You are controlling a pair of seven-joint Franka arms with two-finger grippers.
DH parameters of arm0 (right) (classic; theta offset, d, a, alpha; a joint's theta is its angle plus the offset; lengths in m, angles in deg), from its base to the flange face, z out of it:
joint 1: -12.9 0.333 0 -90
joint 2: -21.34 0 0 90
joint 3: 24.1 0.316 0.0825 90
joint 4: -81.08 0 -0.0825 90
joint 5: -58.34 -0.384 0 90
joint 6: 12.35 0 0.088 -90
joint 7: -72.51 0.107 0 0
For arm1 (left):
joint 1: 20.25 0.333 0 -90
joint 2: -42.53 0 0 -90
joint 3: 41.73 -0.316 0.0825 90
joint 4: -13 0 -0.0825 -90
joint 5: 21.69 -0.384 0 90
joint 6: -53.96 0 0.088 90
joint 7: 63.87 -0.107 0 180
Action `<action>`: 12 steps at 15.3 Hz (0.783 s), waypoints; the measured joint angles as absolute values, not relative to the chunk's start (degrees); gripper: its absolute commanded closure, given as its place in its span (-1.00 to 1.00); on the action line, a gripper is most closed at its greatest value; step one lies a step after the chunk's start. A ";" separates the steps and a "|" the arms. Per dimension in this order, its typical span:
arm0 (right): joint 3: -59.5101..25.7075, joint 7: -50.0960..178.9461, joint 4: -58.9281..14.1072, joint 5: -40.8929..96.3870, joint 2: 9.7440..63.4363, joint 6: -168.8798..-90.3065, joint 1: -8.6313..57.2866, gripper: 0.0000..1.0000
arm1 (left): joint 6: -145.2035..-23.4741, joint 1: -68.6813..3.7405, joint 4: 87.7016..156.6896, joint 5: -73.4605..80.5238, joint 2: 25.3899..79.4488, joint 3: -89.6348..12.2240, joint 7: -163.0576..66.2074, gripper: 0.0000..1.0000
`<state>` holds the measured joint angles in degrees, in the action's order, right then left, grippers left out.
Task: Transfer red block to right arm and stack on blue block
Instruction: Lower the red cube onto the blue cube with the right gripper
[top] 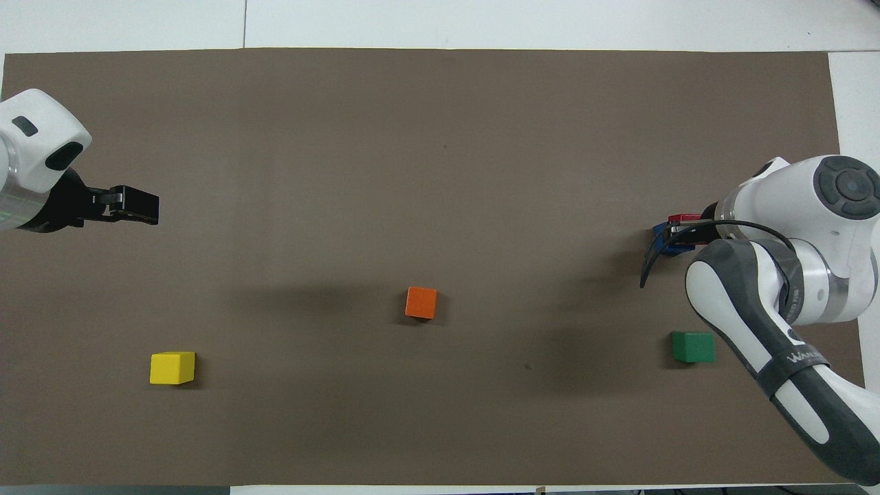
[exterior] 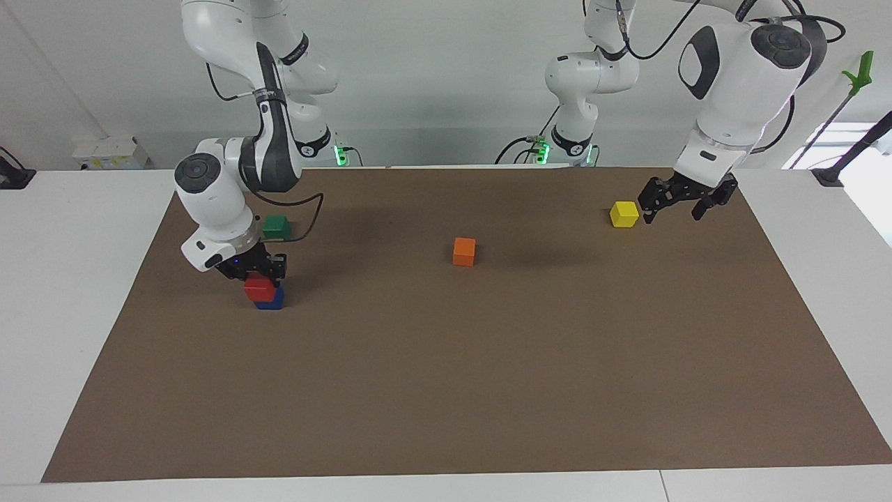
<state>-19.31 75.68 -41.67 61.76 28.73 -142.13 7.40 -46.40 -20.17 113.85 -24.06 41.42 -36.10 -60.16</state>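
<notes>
The red block [exterior: 258, 287] sits on top of the blue block [exterior: 272, 300] at the right arm's end of the brown mat, slightly offset from it. My right gripper [exterior: 259, 279] is down on the red block with its fingers closed on its sides. In the overhead view the right arm covers most of the stack; only an edge of the red block [top: 682, 218] and a corner of the blue block [top: 661, 232] show by the right gripper [top: 687, 234]. My left gripper [exterior: 674, 211] is open and empty in the air, over the mat at the left arm's end [top: 134, 206].
A green block [exterior: 276, 224] lies nearer to the robots than the stack. An orange block [exterior: 464, 251] lies mid-mat. A yellow block [exterior: 624, 214] lies at the left arm's end, beside the left gripper. The brown mat [exterior: 446, 390] covers the white table.
</notes>
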 measured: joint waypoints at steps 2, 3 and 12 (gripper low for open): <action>-19.31 75.99 -41.70 61.70 28.72 -142.14 7.38 0.71 | -46.37 -20.14 113.81 -24.04 41.42 -36.10 -60.16 -1.00; -19.31 76.26 -41.71 61.53 28.71 -142.14 7.37 0.46 | -46.36 -20.14 113.80 -24.03 41.40 -36.09 -60.16 -1.00; -19.31 76.56 -41.68 60.60 28.71 -142.09 7.29 -1.00 | -46.35 -20.01 113.09 -23.69 40.09 -35.87 -60.16 -1.00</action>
<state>-19.31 76.56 -41.68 60.60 28.71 -142.09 7.29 -46.35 -20.01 113.09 -23.69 40.09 -35.87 -60.16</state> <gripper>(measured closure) 0.000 0.000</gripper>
